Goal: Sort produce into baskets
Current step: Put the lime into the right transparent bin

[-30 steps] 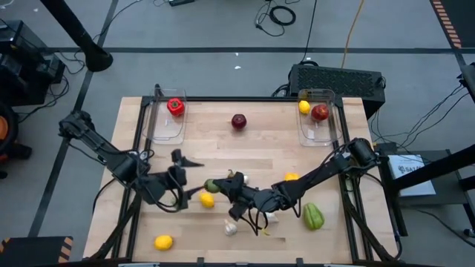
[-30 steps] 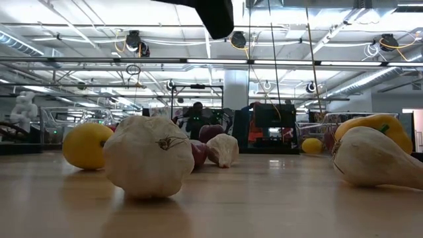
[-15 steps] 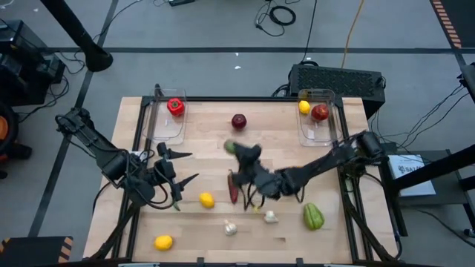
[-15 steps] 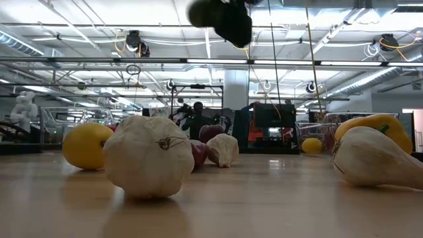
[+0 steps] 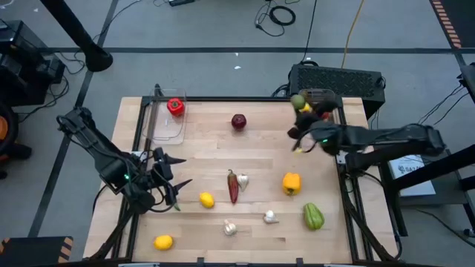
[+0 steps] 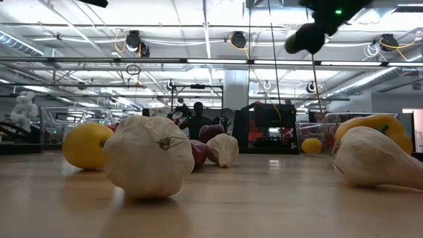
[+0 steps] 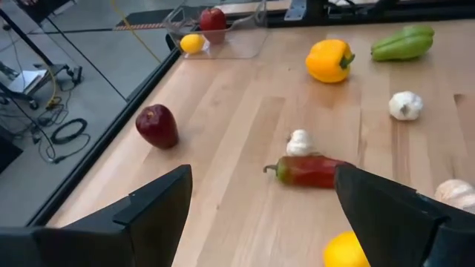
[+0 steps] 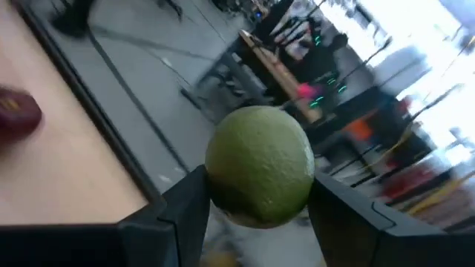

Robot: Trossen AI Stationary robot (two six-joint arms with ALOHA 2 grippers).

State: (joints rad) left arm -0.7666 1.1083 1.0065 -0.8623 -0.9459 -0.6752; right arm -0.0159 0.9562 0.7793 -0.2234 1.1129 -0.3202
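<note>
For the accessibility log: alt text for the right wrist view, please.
The right pincer grips a round green lime between its two dark fingers, held up off the wooden table, with blurred room behind.

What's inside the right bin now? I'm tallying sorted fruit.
The right pincer, holding a lime, covers most of the right bin. The left wrist view shows a lemon and an apple inside.

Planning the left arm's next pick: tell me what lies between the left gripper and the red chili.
In the high view, only bare wood separates the left gripper from the red chili; the lemon sits just below that line. The left wrist view agrees.
</note>
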